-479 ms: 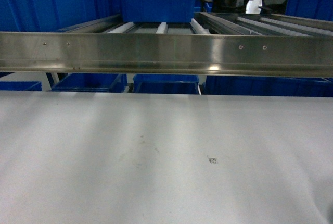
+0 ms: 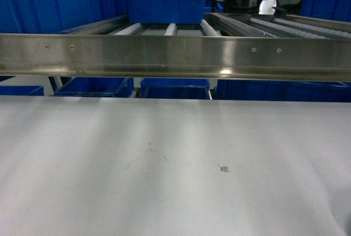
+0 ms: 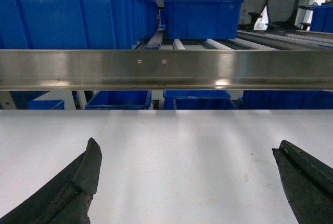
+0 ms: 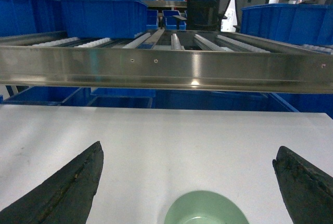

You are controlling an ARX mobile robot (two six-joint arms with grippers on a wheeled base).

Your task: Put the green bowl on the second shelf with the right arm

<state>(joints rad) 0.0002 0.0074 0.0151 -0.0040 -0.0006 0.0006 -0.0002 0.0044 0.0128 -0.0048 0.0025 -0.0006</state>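
Green bowl: the small round pale mint-green bowl [image 4: 206,209] sits on the flat white tabletop [image 4: 166,146] at the bottom edge of the right wrist view, between the two dark fingers and touching neither; only its far rim and part of its lighter inside show. Only a sliver of it appears in the head view, at the bottom right corner.

Right gripper: the right gripper [image 4: 190,187] is spread wide, its black fingers [image 4: 67,190] at the lower corners of the frame, nothing held between them.

Left gripper: the left gripper [image 3: 187,182] likewise stands wide apart over bare white surface, fingers [image 3: 62,193] low at either side, holding nothing.

Shelf edge: a long brushed-steel front rail [image 2: 175,55] runs the full width of every view, level, above the far edge of the tabletop. Behind it, white roller tracks [image 2: 170,28] run back along the shelf.

Open room on the shelf: a large blue plastic bin [image 2: 164,0] stands on the rollers at centre in the head view; the tracks in front of it and to its right lie open up to the rail.

Below the rail: more blue plastic bins [image 2: 174,88] fill the gap between rail and table edge.

Background: black office chairs [image 4: 208,2] stand beyond the racking.
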